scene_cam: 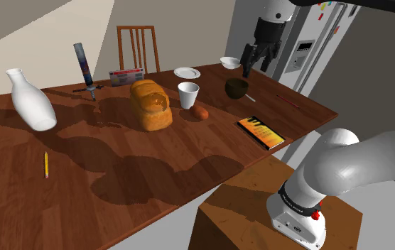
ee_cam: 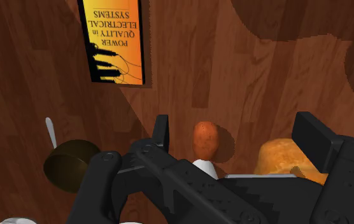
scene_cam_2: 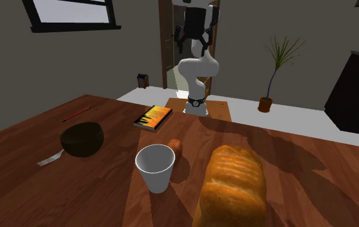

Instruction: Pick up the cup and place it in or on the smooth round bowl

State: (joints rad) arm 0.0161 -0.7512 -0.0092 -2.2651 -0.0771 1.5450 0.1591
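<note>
1. Wooden table: carries everything listed below.
2. Bread loaf: lies near the cup, on the shoulder view's left of it.
3. Gripper: fingers spread apart and clasping nothing. I have it raised over the table, near the bowl.
4. Dark round bowl: I take this as the target.
5. White cup: stands upright on the table between loaf and bowl, mouth up, long axis vertical. It lies below the gripper, toward the shoulder view's left.
6. Brown potato: just beside the cup.
</note>
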